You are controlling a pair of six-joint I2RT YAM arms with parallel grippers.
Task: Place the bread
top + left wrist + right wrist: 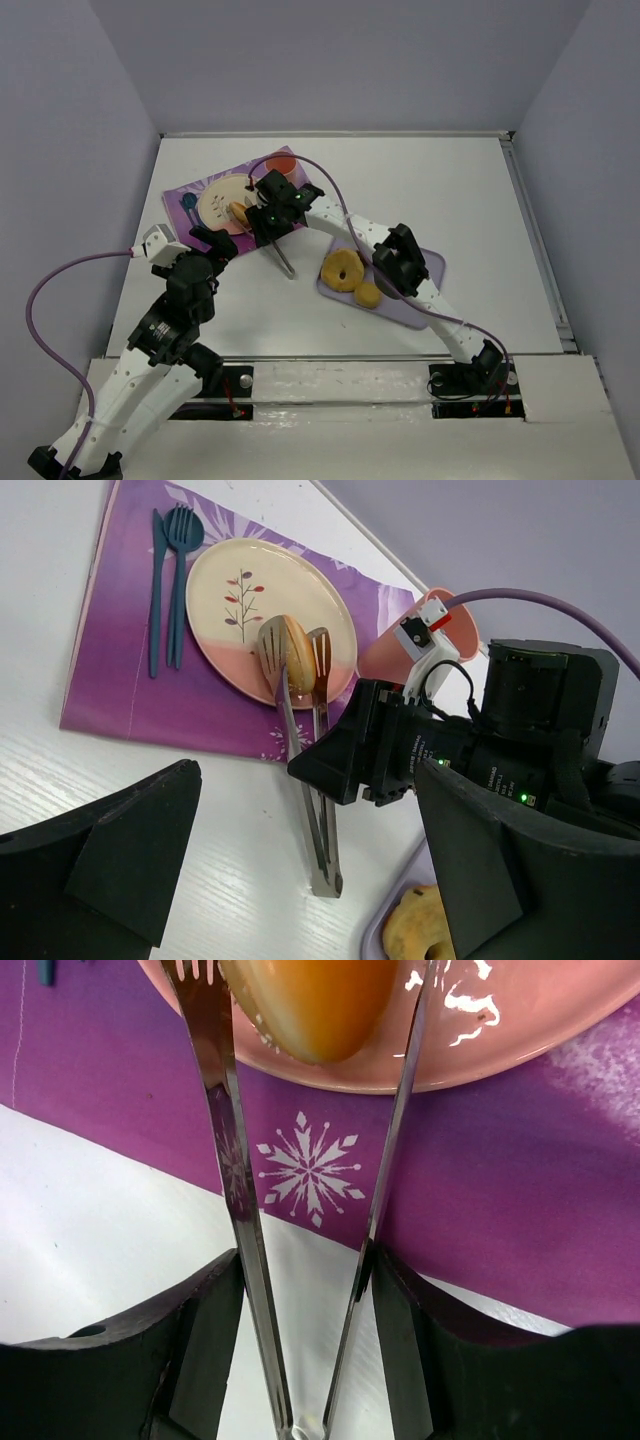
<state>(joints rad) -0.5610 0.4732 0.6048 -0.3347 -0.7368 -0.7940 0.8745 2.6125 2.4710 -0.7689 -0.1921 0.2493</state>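
On the white table, the golden-brown oval bread roll lies on the cream-and-pink plate, between the slotted heads of the steel tongs, just ahead of the right gripper. Its half-spread fingers clasp both tong arms; the left gripper gapes wide, empty.

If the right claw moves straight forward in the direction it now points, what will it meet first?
Beyond the tongs it holds, probably the bread between their tips, at the near rim of the plate; the depth is unclear.

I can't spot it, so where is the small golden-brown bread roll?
Top view, table's left rear: the golden-brown oval bread roll is between the metal tongs' tips over the cream-and-pink plate's edge.
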